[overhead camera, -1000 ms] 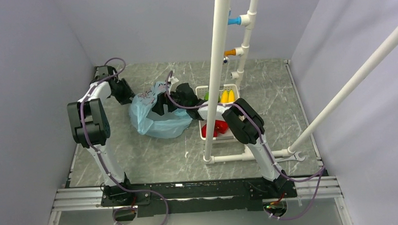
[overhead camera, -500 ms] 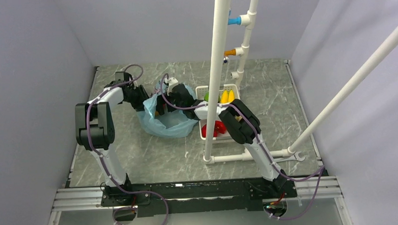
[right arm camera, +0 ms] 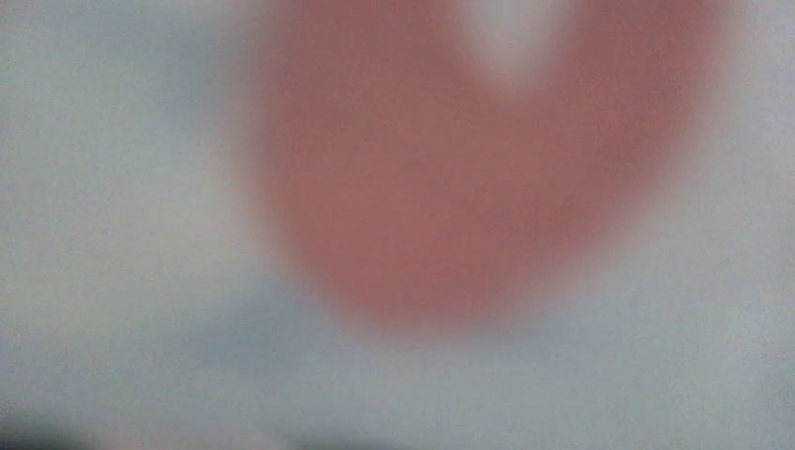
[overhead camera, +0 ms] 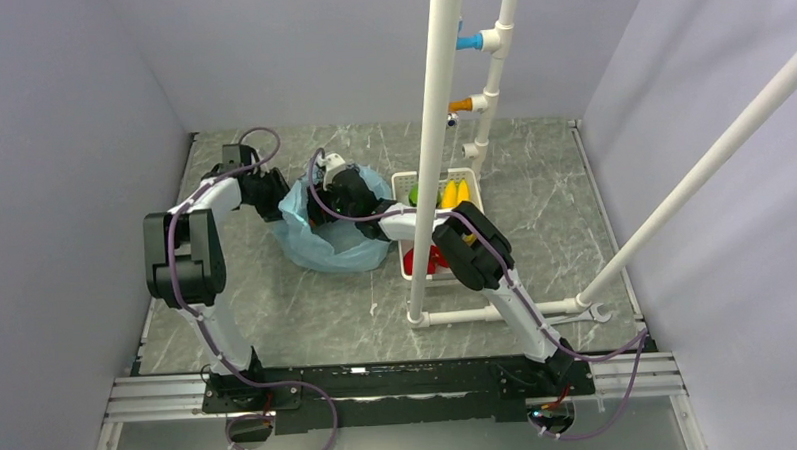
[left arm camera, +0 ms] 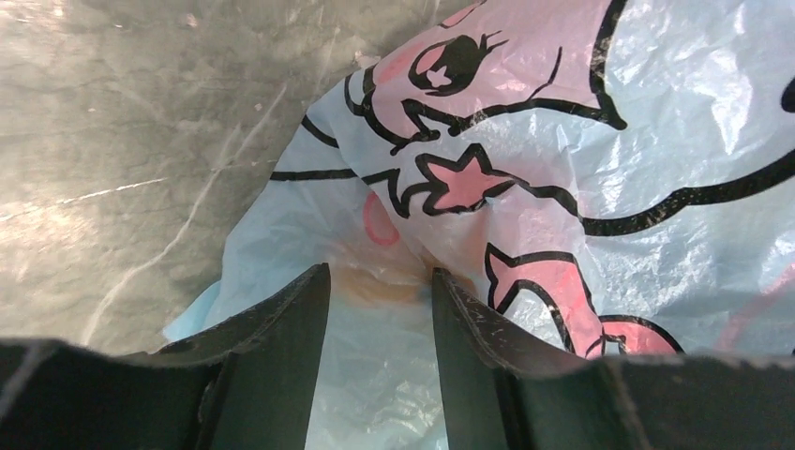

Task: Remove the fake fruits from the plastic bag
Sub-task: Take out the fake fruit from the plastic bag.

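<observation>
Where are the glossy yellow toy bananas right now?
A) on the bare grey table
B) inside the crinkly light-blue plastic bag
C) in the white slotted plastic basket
C: the yellow toy bananas lie at the far end of the white slotted plastic basket.

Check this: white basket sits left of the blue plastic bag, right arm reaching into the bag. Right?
Wrong side. The top external view shows the white basket right of the blue plastic bag; the right arm does reach into the bag.
</observation>
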You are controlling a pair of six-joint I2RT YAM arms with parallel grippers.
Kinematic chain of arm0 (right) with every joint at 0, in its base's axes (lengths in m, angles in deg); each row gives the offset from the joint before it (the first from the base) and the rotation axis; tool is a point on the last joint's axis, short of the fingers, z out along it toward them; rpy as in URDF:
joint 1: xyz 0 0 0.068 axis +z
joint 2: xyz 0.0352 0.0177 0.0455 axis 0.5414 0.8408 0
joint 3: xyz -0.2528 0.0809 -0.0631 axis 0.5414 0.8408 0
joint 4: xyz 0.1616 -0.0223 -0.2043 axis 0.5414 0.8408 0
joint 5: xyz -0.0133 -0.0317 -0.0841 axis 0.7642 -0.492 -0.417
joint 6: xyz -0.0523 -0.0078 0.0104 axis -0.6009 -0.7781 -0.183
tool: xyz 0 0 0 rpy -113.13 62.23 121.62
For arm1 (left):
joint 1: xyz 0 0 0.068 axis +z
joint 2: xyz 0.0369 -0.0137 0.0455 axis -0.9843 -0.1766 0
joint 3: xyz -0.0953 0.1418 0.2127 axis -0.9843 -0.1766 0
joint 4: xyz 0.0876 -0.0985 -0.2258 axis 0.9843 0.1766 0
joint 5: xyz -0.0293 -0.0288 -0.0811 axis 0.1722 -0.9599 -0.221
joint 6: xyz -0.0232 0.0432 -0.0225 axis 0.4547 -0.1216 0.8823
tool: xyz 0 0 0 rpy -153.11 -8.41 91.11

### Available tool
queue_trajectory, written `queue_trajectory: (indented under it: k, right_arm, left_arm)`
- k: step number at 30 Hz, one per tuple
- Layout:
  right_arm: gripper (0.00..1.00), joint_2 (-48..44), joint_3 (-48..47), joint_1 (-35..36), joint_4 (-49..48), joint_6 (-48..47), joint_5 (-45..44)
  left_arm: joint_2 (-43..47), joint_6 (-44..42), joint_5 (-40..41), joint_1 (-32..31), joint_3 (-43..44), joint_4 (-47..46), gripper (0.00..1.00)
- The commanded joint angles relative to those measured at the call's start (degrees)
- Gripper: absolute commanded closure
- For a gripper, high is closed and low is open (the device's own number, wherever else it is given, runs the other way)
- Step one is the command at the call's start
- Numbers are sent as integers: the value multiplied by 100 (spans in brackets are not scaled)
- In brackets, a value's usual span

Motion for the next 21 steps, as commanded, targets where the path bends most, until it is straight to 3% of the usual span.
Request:
queue_trajectory:
  k: [1,4,6,8,13,21]
  right_arm:
    - [56,43,15,-77,72,-217,-307]
    - [76,-134,-35,-117,282,-116,75]
    - [80,-350,74,-156,359,-7,319]
    - [84,-708,348,-191,299,65,465]
    - [90,-1298,750,-355,375,170,1392]
    - [91,-2089,1226,-749,898,543,2505]
  left_arm:
    - [728,-375,345,-62,68,587,49]
    - [1167,-563,778,-61,82,750,42]
    - [1576,-603,1029,-63,-89,707,31]
    - [1869,-651,1263,-56,-187,761,25]
    - [2617,-740,1556,-63,-270,803,22]
    - [3653,-1233,1079,-135,-1094,-201,24]
